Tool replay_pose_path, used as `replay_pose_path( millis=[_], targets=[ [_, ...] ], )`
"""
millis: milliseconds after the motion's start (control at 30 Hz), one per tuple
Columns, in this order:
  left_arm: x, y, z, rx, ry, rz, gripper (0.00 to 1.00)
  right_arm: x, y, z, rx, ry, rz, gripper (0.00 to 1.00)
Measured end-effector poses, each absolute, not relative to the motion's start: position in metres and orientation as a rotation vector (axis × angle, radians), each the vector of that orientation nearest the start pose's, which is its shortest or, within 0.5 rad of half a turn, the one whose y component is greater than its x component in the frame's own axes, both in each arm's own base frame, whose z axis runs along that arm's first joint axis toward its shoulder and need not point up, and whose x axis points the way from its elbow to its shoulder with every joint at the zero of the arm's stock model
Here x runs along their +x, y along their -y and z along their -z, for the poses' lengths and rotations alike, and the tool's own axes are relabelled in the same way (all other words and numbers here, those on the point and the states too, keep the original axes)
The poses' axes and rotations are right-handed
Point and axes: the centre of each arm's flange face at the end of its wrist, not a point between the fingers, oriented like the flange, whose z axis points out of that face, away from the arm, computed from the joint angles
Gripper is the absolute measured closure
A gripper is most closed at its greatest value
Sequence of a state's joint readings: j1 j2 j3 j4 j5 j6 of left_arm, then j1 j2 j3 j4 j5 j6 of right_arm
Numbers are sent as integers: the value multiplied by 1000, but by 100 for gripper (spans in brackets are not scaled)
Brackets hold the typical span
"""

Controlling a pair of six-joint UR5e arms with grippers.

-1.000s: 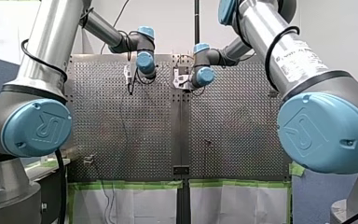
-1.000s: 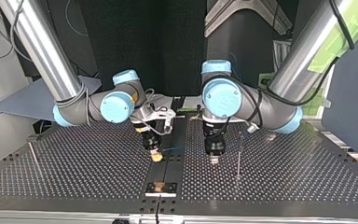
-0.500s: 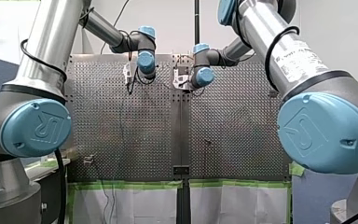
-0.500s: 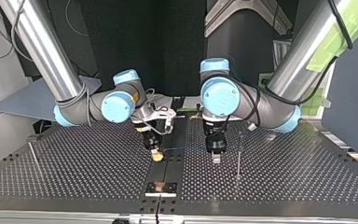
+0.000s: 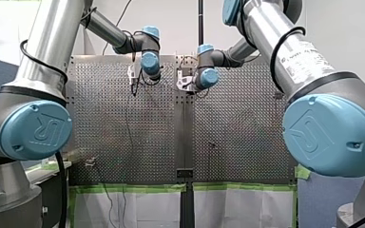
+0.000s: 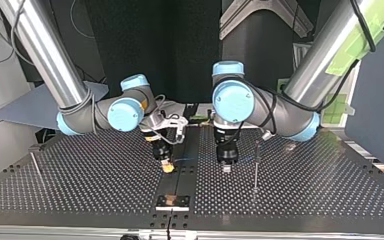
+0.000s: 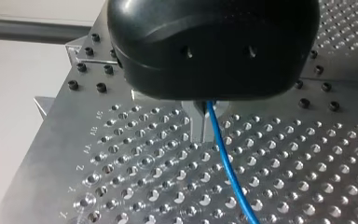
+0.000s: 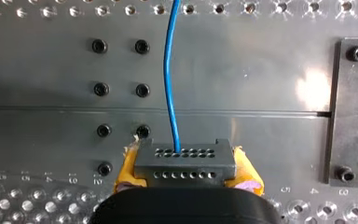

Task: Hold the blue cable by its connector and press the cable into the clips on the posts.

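The perforated table (image 6: 80, 185) fills the lower half of the top view from its near edge, along the bottom, back to just behind the grippers; wide stretches of bare plate spread to either side of the middle seam, where both grippers work; the table's side edges lie well apart from them. My left arm (image 6: 300, 75) comes in at the top view's right and my right arm (image 6: 45, 55) at its left; both bend down to the seam.

A thin upright post (image 6: 255, 165) stands just beside my left gripper (image 6: 226, 169), on the side away from the seam; a second, leaning post (image 6: 35, 162) stands far off near the table's left edge in that view. A small block (image 6: 170, 201) sits on the seam close to the near edge, ahead of both grippers.

My right gripper (image 6: 167, 168) is clenched: its yellow pads (image 8: 129, 168) squeeze the dark connector (image 8: 185, 161) from both sides, low over the seam. The blue cable (image 8: 170, 70) leaves the connector's row of holes and runs straight ahead over the plate; in the left wrist view it comes out from my left gripper's metal fingers (image 7: 196, 126), which are pressed together on it, and trails away across the holes.
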State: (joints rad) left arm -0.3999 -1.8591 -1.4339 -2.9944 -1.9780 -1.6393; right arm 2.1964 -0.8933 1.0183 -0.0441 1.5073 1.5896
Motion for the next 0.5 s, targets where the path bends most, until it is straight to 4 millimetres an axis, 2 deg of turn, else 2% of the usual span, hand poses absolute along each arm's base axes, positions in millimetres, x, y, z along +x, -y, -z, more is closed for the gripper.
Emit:
replay_pose_path(
  millis=[267,400,500],
  targets=[
    [510,335,-404,-63,-1579,103,100,530,529,-322,1783,900,-1608,100],
    [508,344,-383,-53,-1613,96,100,517,529,-318,1784,919,-1586,100],
    [507,349,-360,-42,-1642,91,100,510,528,-315,1788,931,-1572,100]
  ],
)
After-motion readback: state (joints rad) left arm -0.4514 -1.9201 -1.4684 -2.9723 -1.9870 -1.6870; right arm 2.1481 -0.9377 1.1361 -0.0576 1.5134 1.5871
